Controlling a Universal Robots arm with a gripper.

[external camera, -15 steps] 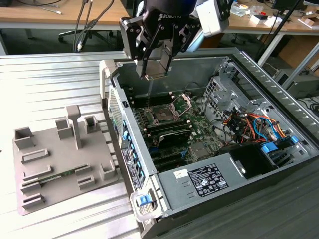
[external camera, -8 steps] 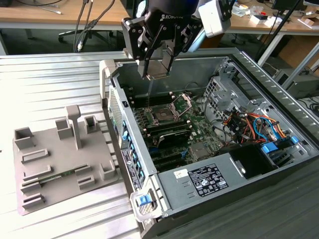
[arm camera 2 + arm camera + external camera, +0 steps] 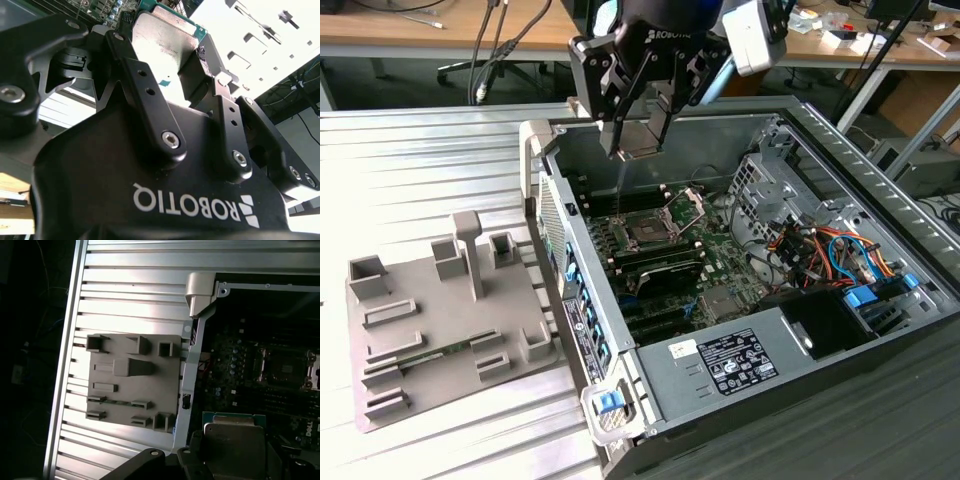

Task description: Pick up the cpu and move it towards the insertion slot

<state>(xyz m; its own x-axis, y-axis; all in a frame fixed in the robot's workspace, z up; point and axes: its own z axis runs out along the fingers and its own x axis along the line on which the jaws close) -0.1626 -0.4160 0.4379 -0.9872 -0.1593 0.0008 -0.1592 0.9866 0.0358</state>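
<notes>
My gripper hangs above the open computer case, shut on the cpu, a flat silvery square chip with a green edge. In the second wrist view the cpu sits clamped between the two black fingers. In the first wrist view the cpu is over the motherboard near the case wall. The insertion slot, a dark square socket in a silver frame, lies below and slightly ahead of the held chip, its hinged bracket raised. The first wrist view has the insertion slot off to one side of the chip.
A large grey plastic fixture plate with posts and pockets rests on the ribbed metal table at the exterior view's left. Inside the case are black memory slots, a drive cage, coloured cables and a power supply.
</notes>
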